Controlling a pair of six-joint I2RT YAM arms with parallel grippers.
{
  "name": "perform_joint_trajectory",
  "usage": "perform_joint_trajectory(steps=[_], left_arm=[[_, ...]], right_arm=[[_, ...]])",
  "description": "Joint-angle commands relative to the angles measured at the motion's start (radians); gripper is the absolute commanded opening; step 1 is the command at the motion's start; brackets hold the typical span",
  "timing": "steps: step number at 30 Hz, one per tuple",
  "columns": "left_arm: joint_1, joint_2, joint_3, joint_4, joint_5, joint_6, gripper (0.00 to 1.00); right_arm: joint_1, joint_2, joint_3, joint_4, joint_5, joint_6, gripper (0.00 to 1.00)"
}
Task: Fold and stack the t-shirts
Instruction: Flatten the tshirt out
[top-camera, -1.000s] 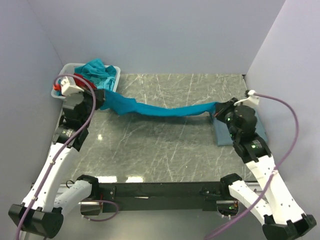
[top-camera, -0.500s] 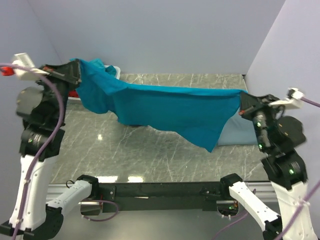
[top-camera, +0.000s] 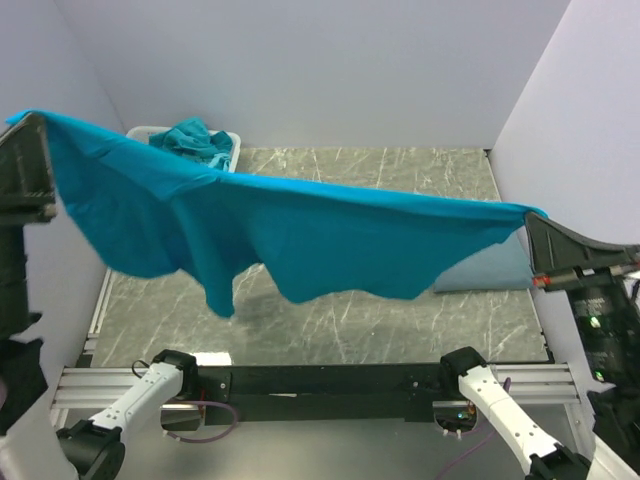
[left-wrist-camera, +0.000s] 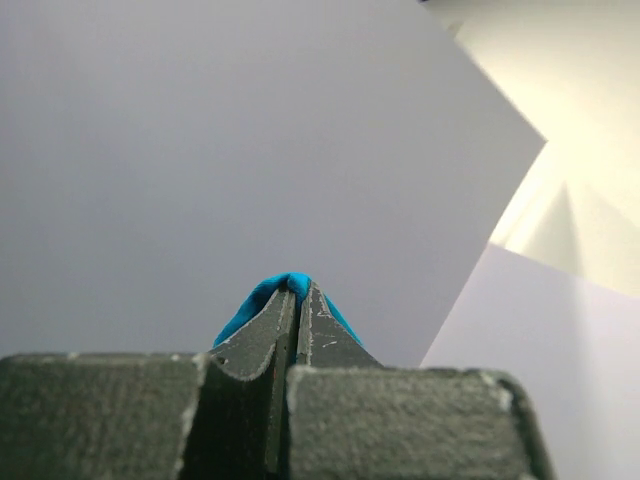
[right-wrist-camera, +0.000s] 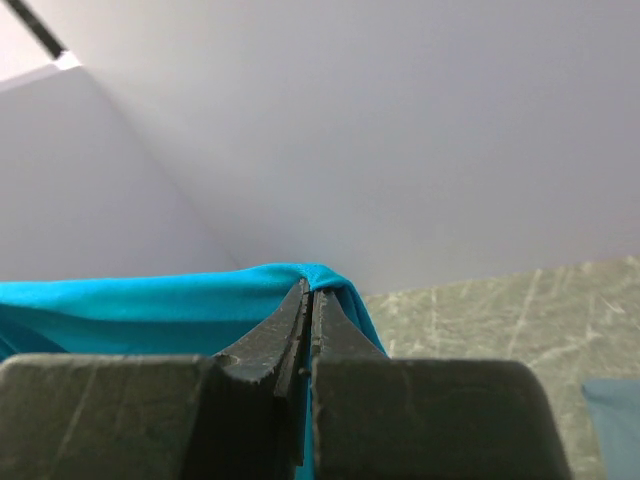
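Teal t-shirt (top-camera: 300, 230): stretched in air above the bench (top-camera: 400, 175), sagging mid-span.
Left fingers (left-wrist-camera: 262, 338): clamped on one corner.
Right fingers (right-wrist-camera: 268, 345): clamped on the other.
Next: lower level, hold tension.

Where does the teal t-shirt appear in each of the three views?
Top external: teal t-shirt, stretched across the middle, left to right.
Left wrist: small fold at the shut jaws' tips, low centre.
Right wrist: band at lower left, reaching the jaws.
Shared landmark: pale wall.
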Motion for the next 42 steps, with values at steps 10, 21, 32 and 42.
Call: perform_joint_trajectory(steps=[10, 21, 32, 42], left_arm=[[0.002, 0.005, -0.089, 0.065, 0.013, 0.066, 0.03], [0.002, 0.308, -0.628, 0.353, 0.046, 0.113, 0.01], [0.004, 0.951, -0.515, 0.381, 0.108, 0.123, 0.0], [0.004, 1.188, -0.319, 0.338, 0.057, 0.12, 0.0]], right_arm=[[0.003, -0.047, -0.09, 0.036, 0.091, -0.019, 0.0], [-0.024, 0.205, -0.519, 0.266, 0.385, -0.019, 0.0], [-0.204, 0.769, -0.626, 0.586, 0.191, -0.072, 0.0], [-0.245, 1.094, -0.417, 0.544, 0.19, -0.089, 0.0]])
